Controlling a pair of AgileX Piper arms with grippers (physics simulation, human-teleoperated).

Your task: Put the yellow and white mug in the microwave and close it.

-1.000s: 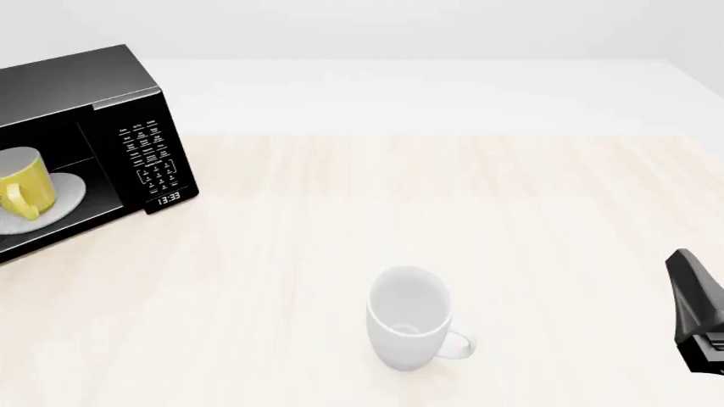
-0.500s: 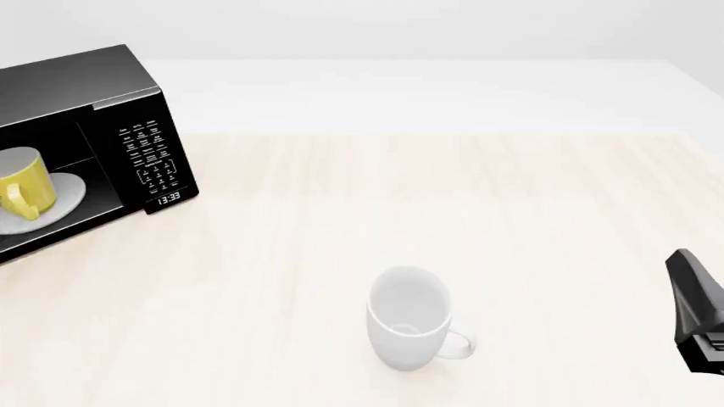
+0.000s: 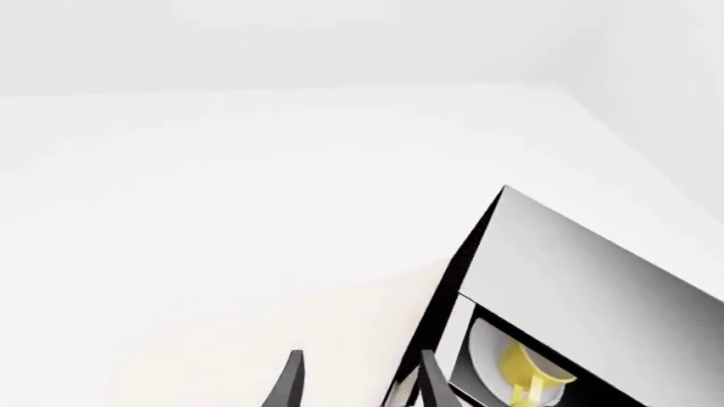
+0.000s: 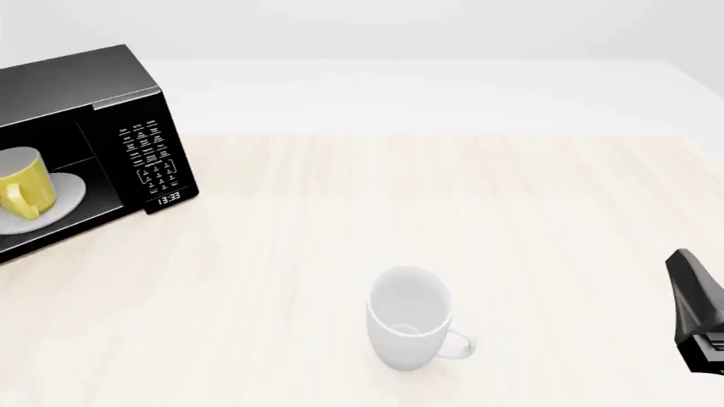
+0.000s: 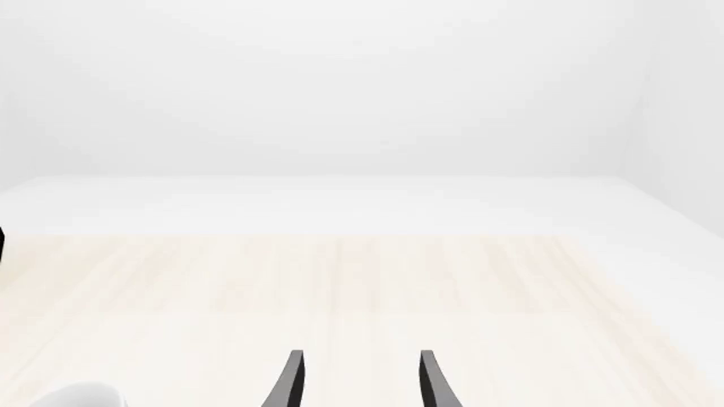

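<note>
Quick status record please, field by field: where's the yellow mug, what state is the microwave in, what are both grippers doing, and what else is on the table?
yellow and white mug: upright on the white turntable plate inside the microwave
microwave: table's far left; door itself not in view, cavity looks open; clock lit
left gripper: open, empty, beside the microwave
right gripper: open, empty, over bare table
white mug: upright, front centre, untouched
remaining: close the door

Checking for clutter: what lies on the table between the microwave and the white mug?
Nothing: in the front view, only bare table runs from the microwave to the white mug.
</note>
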